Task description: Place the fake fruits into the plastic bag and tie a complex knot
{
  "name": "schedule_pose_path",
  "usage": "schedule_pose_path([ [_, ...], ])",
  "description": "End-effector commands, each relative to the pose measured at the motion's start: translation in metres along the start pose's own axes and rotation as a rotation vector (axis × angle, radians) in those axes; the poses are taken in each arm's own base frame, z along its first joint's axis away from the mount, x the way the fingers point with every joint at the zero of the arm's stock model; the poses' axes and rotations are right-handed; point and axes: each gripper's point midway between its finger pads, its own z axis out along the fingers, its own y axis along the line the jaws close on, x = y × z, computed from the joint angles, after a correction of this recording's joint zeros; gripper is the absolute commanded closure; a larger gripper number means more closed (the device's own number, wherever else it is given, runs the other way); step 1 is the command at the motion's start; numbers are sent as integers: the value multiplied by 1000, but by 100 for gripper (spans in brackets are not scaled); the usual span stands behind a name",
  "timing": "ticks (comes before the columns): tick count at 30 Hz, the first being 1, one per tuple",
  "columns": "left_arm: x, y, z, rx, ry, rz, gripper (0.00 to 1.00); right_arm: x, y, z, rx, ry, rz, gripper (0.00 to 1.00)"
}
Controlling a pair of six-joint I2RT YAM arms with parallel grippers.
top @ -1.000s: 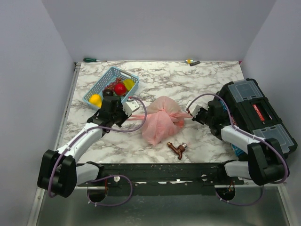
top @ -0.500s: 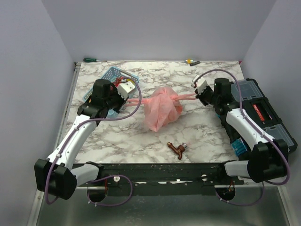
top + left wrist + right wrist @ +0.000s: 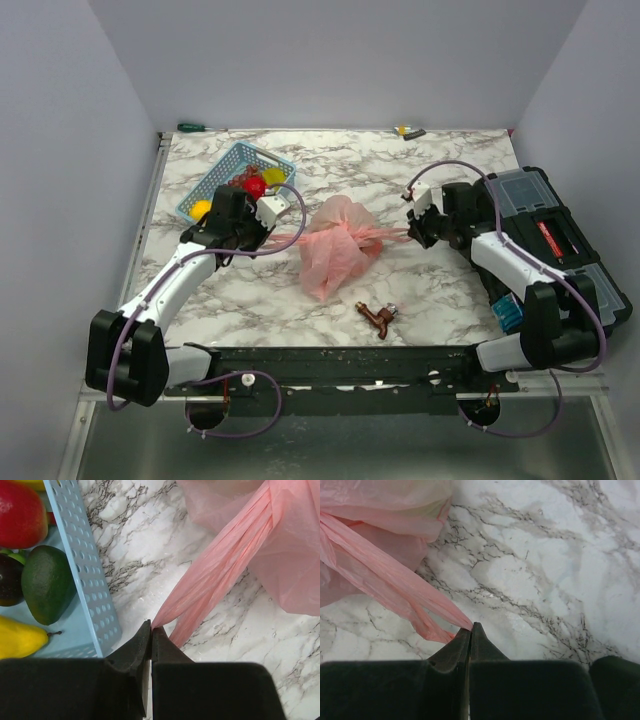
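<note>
The pink plastic bag (image 3: pixel 335 250) lies bunched in the middle of the marble table, its top twisted into a knot (image 3: pixel 355 232) with two tails stretched sideways. My left gripper (image 3: pixel 272 236) is shut on the left tail (image 3: pixel 215 570), its tips (image 3: pixel 151 627) just beside the blue basket (image 3: pixel 82 555). On the other side, my right gripper (image 3: pixel 410 231) is shut on the right tail (image 3: pixel 395 582), tips (image 3: pixel 471 625) low over the table. Fake fruits still lie in the basket (image 3: pixel 222 175): a red one (image 3: pixel 17 512), a green avocado (image 3: pixel 47 582), a yellow one (image 3: pixel 20 640) and a dark one (image 3: pixel 7 580).
A black toolbox (image 3: pixel 545 235) stands along the right edge, close to my right arm. A small brown tap-like piece (image 3: pixel 378 317) lies in front of the bag. A green-handled screwdriver (image 3: pixel 190 127) and a small yellow-black item (image 3: pixel 408 131) lie by the back wall.
Both grippers rose and pulled apart towards the back with the tails, then came down and nearer again. The bag shifted slightly with them, and both stayed shut.
</note>
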Motion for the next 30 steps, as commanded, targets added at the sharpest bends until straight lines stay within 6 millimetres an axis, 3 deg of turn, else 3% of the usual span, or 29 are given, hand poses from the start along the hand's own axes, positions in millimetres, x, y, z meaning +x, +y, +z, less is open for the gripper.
schedule_pose_path([
  [1,8,7,-1,-33,13,24,100,11,12,-5,-33,24,52,99],
  [5,-6,-13,-10,69,-36,-12,97,-12,16,-17,-58,-29,87,85],
  [9,-31,-31,-20,177,-90,-80,62,-43,15,-29,-77,-92,120,56],
  [12,-53,-31,-30,192,-128,-104,47,-63,15,-38,-92,-129,137,37],
  [14,-67,-29,-37,195,-152,-106,30,-76,13,-44,-91,-151,139,27],
  [19,-104,-30,-67,232,-218,-110,1,-116,11,-64,-117,-225,164,12],
  [25,-139,-32,-117,299,-336,-181,1,-164,4,-90,-116,-306,249,7],
  [30,-136,-9,-144,271,-356,-363,1,-171,-4,-97,-69,-296,345,2],
])
